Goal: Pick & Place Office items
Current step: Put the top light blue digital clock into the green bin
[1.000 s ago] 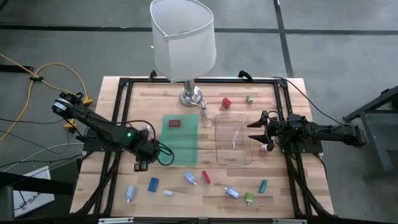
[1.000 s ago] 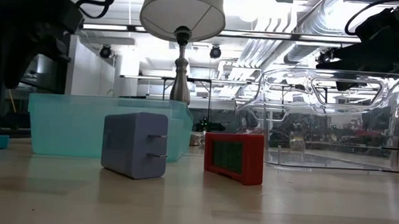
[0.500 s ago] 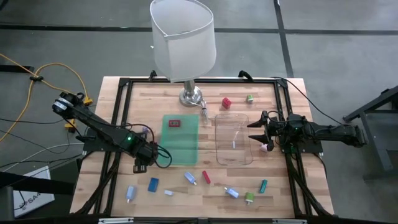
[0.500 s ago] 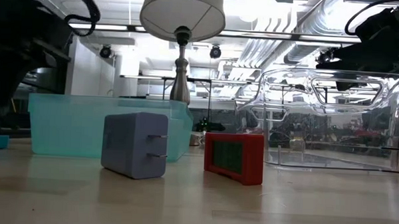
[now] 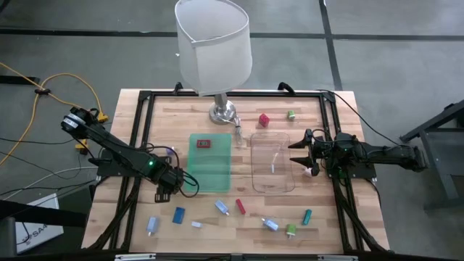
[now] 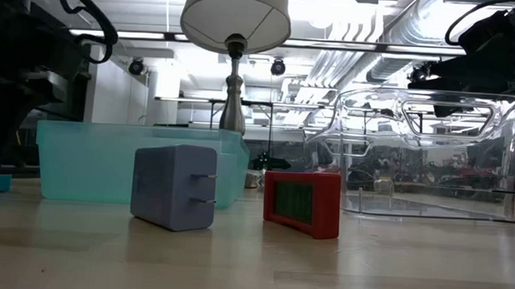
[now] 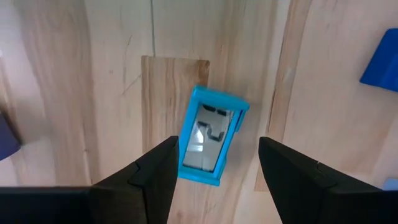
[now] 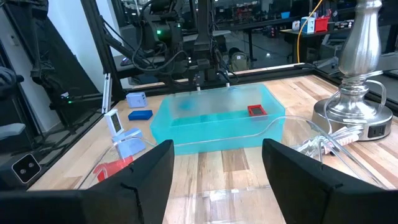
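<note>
The left end effector (image 7: 214, 165) hangs over the wooden counter (image 5: 181, 123) just left of the green tray (image 5: 210, 163), fingers spread wide and holding nothing, with a small light-blue framed piece (image 7: 208, 135) lying flat and slightly skewed on the boards between them. It looks like a light, rigid plastic shell with a glossy window, likely slick on its face, so the long narrow edges seem the best place to pinch, after turning the wrist to match its tilt. The right end effector (image 5: 297, 154) waits beside the clear bin (image 5: 272, 163), also spread wide and empty.
</note>
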### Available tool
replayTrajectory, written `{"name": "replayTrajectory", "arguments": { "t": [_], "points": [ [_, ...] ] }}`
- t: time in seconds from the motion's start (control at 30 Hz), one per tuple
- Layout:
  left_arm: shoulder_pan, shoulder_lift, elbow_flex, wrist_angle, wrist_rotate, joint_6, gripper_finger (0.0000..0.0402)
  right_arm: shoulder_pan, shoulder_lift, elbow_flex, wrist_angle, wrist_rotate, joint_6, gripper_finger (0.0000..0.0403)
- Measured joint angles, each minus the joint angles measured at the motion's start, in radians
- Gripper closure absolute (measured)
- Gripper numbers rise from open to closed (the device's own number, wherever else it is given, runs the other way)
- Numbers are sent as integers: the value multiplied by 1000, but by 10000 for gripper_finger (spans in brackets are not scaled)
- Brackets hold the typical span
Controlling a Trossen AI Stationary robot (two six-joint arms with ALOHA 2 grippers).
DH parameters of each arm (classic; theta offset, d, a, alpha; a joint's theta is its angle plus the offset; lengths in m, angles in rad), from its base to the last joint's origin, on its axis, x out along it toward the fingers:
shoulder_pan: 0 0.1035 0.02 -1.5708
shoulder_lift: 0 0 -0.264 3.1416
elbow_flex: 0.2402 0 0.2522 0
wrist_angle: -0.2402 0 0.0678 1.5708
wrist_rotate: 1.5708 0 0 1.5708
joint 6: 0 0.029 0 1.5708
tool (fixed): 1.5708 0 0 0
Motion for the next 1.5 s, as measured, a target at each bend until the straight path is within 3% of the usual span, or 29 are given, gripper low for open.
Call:
{"name": "replayTrajectory", "arguments": {
  "t": [0.5, 1.5],
  "points": [
    [0, 1, -29, 64, -27, 49, 187, 0, 0, 0, 0, 0, 0, 171],
    [1, 134, -29, 97, -7, 58, 191, 0, 0, 0, 0, 0, 0, 171]
  ]
}}
